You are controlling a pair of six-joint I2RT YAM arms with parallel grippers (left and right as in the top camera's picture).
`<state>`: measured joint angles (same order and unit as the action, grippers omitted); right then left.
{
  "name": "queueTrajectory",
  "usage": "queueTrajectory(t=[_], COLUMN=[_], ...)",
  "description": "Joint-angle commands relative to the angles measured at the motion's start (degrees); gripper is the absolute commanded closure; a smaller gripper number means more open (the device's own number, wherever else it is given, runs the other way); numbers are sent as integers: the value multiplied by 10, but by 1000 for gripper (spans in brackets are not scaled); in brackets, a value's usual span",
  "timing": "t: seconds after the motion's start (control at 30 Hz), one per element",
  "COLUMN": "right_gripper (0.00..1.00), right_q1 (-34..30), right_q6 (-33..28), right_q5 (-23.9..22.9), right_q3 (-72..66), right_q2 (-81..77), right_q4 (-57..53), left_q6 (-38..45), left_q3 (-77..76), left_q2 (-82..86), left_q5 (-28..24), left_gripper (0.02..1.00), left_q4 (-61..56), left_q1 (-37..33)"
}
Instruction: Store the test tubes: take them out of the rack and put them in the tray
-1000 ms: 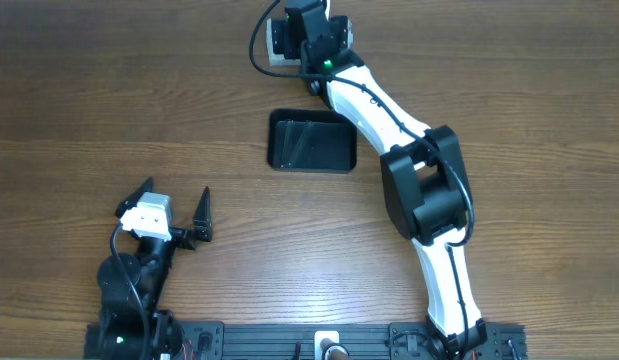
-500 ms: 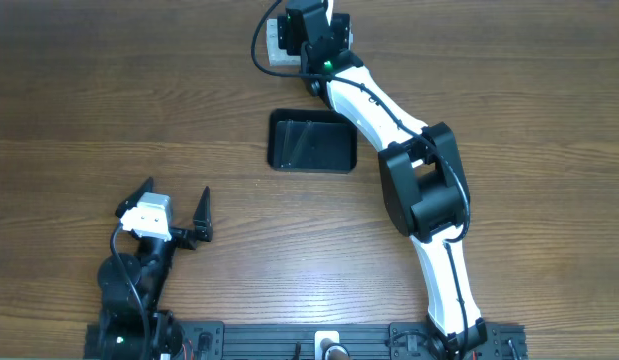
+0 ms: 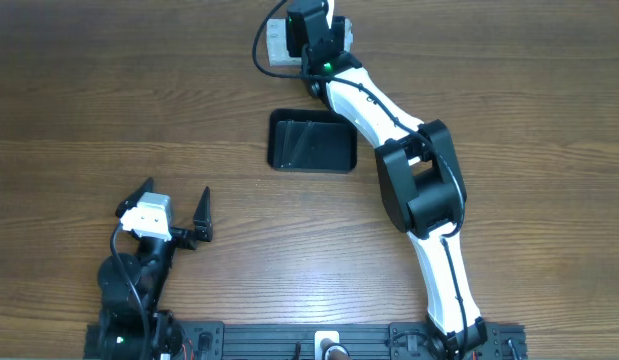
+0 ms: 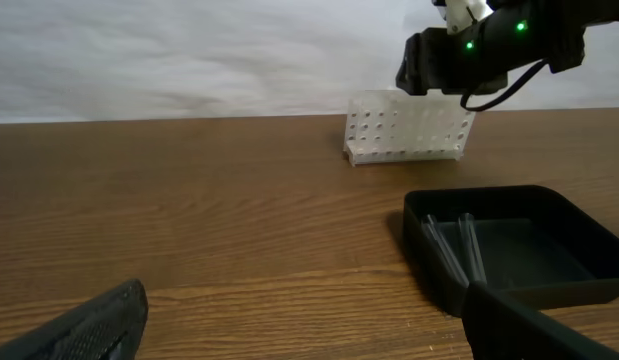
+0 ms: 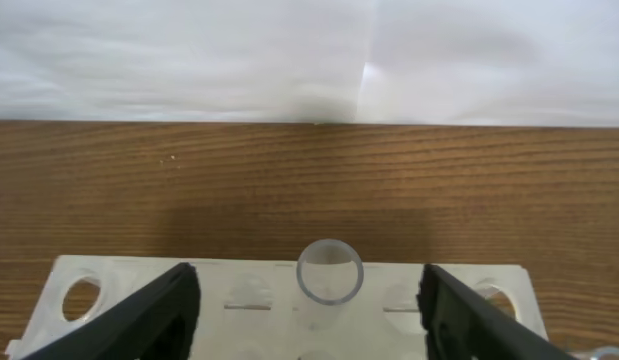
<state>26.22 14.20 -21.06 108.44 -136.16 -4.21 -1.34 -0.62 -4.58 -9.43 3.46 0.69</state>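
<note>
Right wrist view: your right gripper (image 5: 307, 300) is spread, straddling upright tube (image 5: 330, 270) in rack (image 5: 389, 275) at far side of table (image 3: 89, 100). Over last second its fingers drew closer together over rack; closing on tube likely comes next. Two tubes (image 4: 449, 250) already lie in tray (image 3: 270, 140). Left gripper (image 3: 176, 192) spread, parked near left.

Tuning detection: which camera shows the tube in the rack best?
Right wrist view: the tube, open rim up, stands clear in the rack. Top view: the right arm covers it. Left wrist view: rack side-on, tube too faint to tell.
</note>
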Motion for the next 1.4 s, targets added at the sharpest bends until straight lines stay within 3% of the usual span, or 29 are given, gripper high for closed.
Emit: queueTrajectory(t=[0.03,0.3,0.6,1.0,1.4], right_gripper=[432,663,818,879,893], right_q1=[-7,-7,-7,-6,2], right_q6=[-1,-1,-1,-1,-31], right_q5=[-15,-15,-15,-15,-43], right_q3=[14,14,14,14,14], right_q2=[-6,-6,-6,20,200], right_q4=[3,2,3,0,-9], left_q6=[-6,-6,-6,-6,-6], left_q3=[3,3,3,3,3], left_q2=[3,3,3,3,3], left_q5=[3,3,3,3,3], left_gripper=[18,20,18,18,18], left_q4=[1,1,1,1,1], left_q1=[2,2,2,2,2])
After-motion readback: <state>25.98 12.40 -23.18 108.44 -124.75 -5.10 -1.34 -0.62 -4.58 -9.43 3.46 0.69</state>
